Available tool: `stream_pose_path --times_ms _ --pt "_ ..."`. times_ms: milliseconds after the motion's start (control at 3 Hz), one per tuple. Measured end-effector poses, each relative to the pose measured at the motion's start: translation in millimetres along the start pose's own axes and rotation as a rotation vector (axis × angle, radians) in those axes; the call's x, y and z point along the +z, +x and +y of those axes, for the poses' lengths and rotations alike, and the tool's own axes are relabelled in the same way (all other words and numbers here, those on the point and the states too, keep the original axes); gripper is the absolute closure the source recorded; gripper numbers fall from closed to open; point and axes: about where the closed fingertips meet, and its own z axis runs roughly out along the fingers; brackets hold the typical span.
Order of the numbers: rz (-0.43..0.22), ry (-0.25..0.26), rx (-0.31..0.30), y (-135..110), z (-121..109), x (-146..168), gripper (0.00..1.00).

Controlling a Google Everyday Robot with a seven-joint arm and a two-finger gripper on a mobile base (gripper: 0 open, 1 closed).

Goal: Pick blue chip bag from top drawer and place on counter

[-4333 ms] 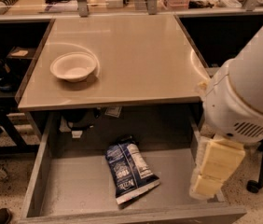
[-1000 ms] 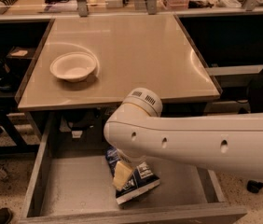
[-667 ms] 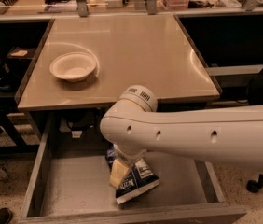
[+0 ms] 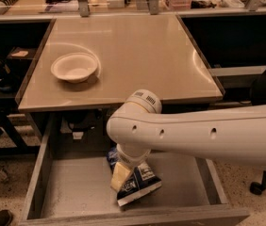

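Drawer (image 4: 71, 185) wide open under the counter (image 4: 137, 51), and the big white arm (image 4: 208, 133) stretches in from 3 o'clock, right across the front of the table. Its rounded wrist turns down at the counter's front edge and points into the drawer. The gripper (image 4: 120, 177), cream-coloured, is low inside the drawer, near the middle and toward the 6 o'clock side. It sits right on the bag (image 4: 141, 181), covering the bag's 10 o'clock corner. Contact looks real, but whether the hand is spread, pressed together or pinching the bag, I cannot tell: the wrist above hides most of it. The bag lies in the drawer, dark blue with white lettering, its lower end pointing to 6 o'clock near the front wall and a bit of blue showing at 12 o'clock behind the gripper. From here it cannot be told whether it is flat on the bottom or tilted. The drawer's grey bottom shows bare at 9 o'clock and at 3 o'clock of the bag. Up on the counter, a white bowl (image 4: 75, 68) sits at 10 o'clock, well apart from the arm.
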Motion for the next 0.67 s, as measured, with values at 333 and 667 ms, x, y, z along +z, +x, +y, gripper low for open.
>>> stream_pose_path --times_ms 333,667 --pt "-0.004 -0.039 0.016 -15.6 -0.1 14.4 0.00" --pt "-0.008 -0.080 0.025 -22.9 0.5 27.1 0.00"
